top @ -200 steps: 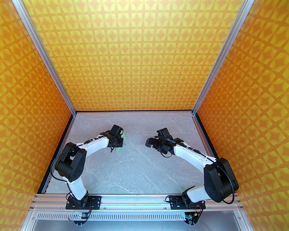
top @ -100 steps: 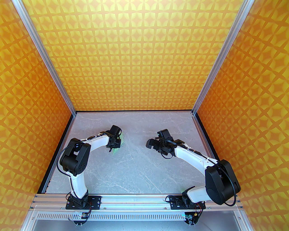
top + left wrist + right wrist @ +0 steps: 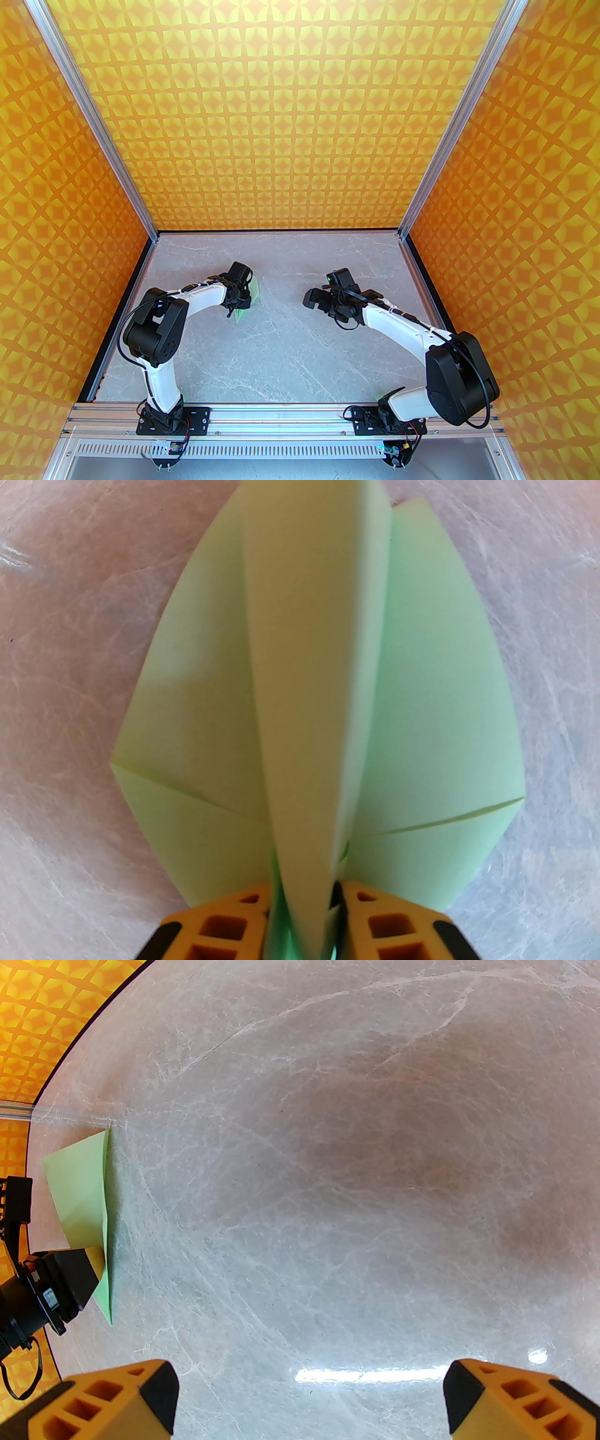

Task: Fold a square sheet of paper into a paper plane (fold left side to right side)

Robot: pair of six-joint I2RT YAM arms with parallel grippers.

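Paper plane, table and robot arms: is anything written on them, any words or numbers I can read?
No text can be read here.
The paper plane: plain green, no writing.
The table: only marble veins, no marks.
A tiny white label on the left gripper: too small to read.

Setting: robot test cell, laboratory type.
Enclosure: aluminium frame posts (image 3: 98, 126) holding orange patterned wall panels (image 3: 281, 117) on three sides.
Work surface: grey marble-look table (image 3: 281, 347).
Equipment: left arm (image 3: 201, 297) and right arm (image 3: 398, 323) bolted to aluminium rail (image 3: 281, 415), wiring exposed.
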